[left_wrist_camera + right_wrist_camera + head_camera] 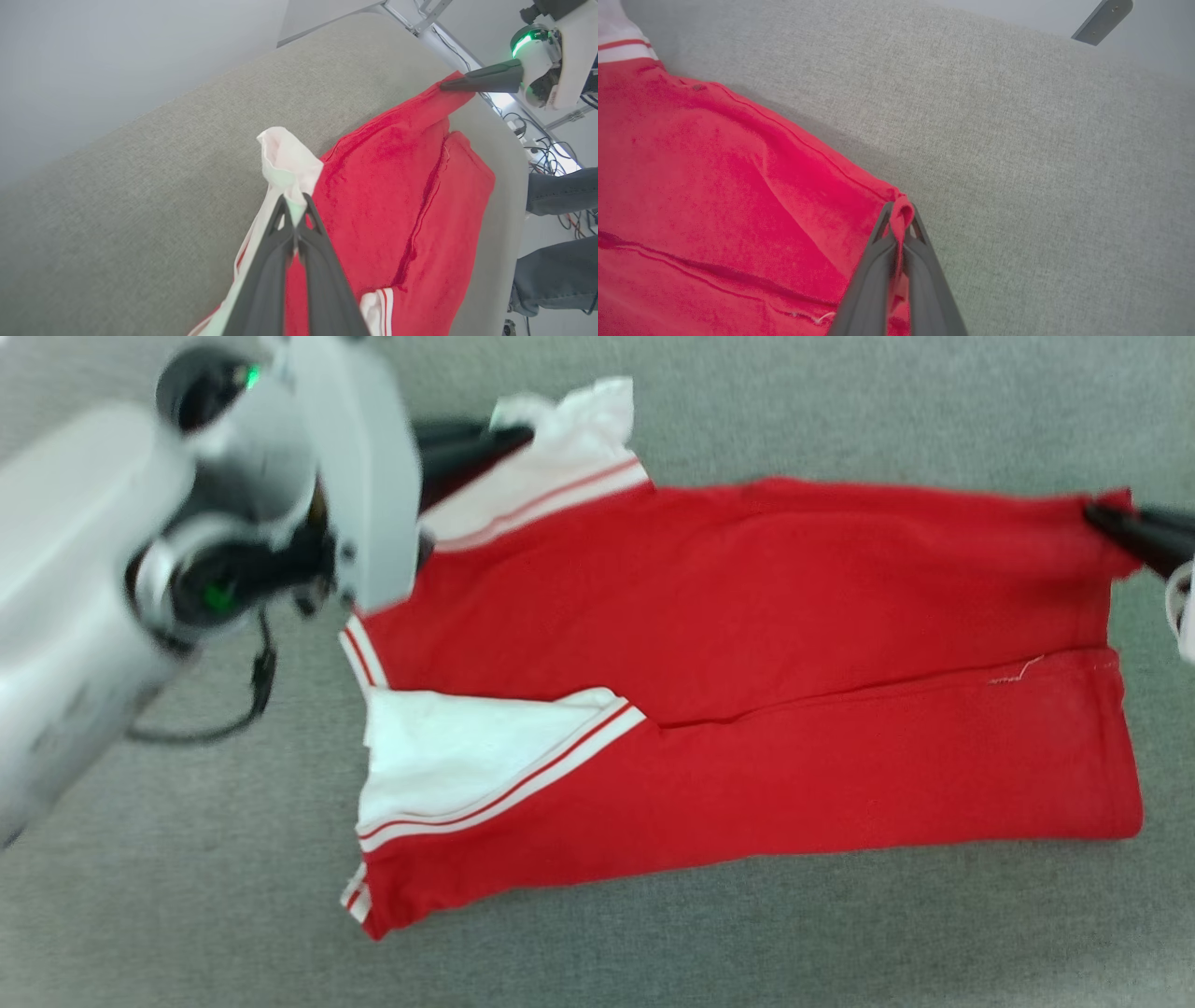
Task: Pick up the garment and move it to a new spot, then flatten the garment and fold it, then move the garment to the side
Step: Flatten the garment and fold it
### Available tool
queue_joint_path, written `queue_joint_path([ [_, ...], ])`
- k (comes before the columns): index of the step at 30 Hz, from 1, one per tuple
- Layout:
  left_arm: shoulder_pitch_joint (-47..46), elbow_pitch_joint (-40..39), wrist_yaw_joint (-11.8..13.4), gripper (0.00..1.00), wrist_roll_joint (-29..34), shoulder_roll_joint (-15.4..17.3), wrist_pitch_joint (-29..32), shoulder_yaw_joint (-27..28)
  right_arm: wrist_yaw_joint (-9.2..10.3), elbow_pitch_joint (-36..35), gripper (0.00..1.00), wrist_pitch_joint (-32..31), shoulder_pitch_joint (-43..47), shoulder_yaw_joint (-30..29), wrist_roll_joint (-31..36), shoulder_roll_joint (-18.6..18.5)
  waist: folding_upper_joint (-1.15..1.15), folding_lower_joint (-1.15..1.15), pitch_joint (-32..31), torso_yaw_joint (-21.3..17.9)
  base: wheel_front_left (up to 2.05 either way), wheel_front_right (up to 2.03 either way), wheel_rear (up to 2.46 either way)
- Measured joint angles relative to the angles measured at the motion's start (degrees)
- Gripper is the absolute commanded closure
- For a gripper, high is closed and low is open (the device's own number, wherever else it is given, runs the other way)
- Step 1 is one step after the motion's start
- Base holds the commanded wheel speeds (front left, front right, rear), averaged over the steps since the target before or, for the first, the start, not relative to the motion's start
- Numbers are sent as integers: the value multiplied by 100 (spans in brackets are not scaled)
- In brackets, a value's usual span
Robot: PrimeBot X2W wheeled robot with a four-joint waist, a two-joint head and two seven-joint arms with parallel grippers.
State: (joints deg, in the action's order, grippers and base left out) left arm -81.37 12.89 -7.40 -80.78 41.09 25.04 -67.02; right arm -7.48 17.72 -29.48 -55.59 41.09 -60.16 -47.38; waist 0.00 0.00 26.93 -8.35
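Left gripper is pinched shut on the white sleeve up at 11 o'clock. The garment lies on the grey cushion, long axis running 9 to 3. Over at 2 o'clock the right gripper is clamped on the red hem corner; the cloth lies toward 6 from both claws, so a fold that way looks likely.
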Motion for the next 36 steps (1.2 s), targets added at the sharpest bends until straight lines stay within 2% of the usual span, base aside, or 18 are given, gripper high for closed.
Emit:
queue_joint_path([
  [10, 1459, -1768, 0, 100, -34, 1482, -1477, -231, 0, -893, 100, 265, 1428, -461, -592, -773, 0, 0, -522, 288, 0, 0, 0],
  [12, 1774, -1976, 0, 100, -31, 1684, -1760, -276, 0, -969, 100, 352, 1702, -580, -651, -875, 0, 0, -540, 346, 0, 0, 0],
  [17, 2487, -2286, 1, 100, -104, 1935, -2388, -356, 0, -1031, 100, 561, 2367, -924, -761, -1005, 0, 0, -505, 458, 0, 0, 0],
  [23, 3240, -2175, 148, 100, 76, 1841, -2732, -512, 0, -1011, 100, 786, 3042, -1141, -711, -947, 0, 0, -384, 528, 0, 0, 0],
  [29, 3552, -1579, 202, 100, 168, 1252, -3020, -548, 0, -802, 100, 985, 3161, -1299, -403, -535, 0, 0, -221, 544, 0, 0, 0],
  [35, 3542, -978, 126, 100, 285, 866, -3236, -508, -4, -606, 100, 1050, 3004, -1350, -166, -247, 0, 0, -93, 533, 0, 0, 0],
  [36, 3538, -911, 114, 88, 303, 814, -3319, -492, -4, -566, 82, 1084, 2980, -1367, -125, -205, 0, 0, -89, 531, 0, 0, 0],
])
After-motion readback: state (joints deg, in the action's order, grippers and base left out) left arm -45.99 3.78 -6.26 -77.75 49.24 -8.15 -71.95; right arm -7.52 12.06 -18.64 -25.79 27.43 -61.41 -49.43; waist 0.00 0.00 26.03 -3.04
